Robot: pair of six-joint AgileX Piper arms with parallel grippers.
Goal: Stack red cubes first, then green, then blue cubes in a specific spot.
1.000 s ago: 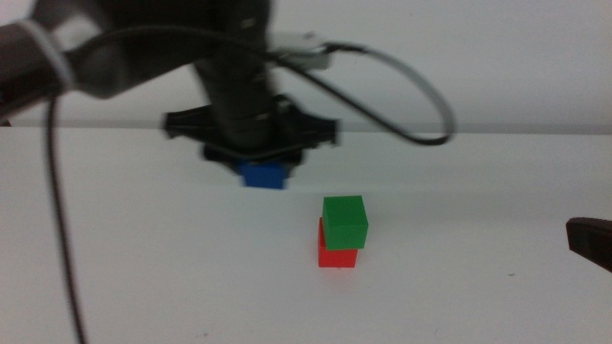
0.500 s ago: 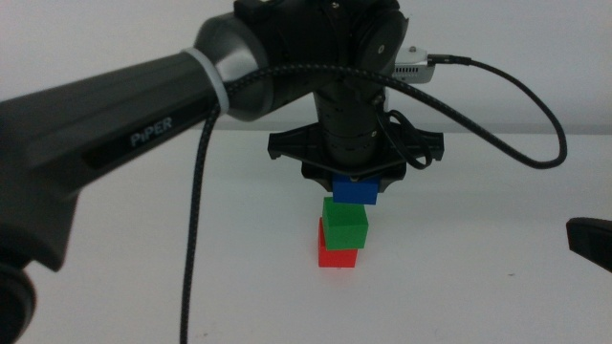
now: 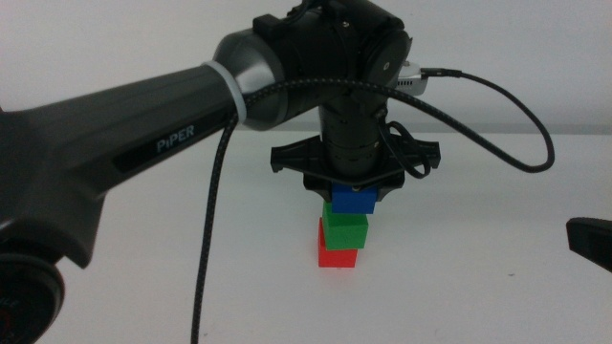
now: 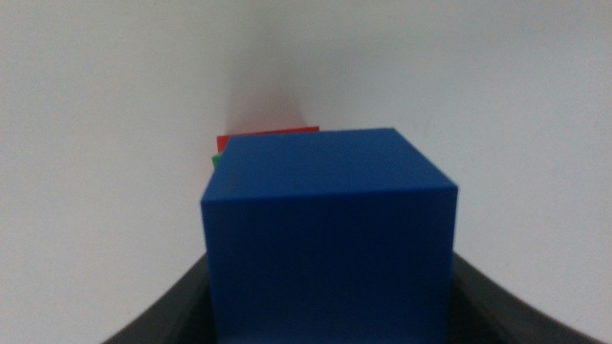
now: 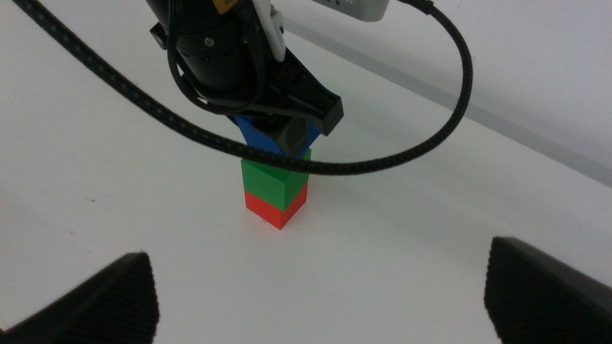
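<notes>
On the white table a green cube [image 3: 342, 230] sits on a red cube [image 3: 337, 256], forming a short stack. My left gripper [image 3: 352, 191] hangs straight over that stack, shut on the blue cube [image 3: 352, 201]. Whether the blue cube's underside rests on the green cube's top yet I cannot tell. In the left wrist view the blue cube [image 4: 330, 229] fills the space between the jaws, with slivers of red [image 4: 268, 134] and green [image 4: 215, 161] behind it. My right gripper [image 5: 320, 287] waits open at the table's right side, facing the stack [image 5: 275, 191].
The left arm's black cable [image 3: 497, 105] loops out to the right above the stack. White tabletop [image 3: 478, 287] surrounds the cubes, and a pale wall rises behind its far edge.
The left gripper carried the blue cube from behind and left of the stack to directly over it, then began lowering it toward the green cube. The right gripper stayed put.
</notes>
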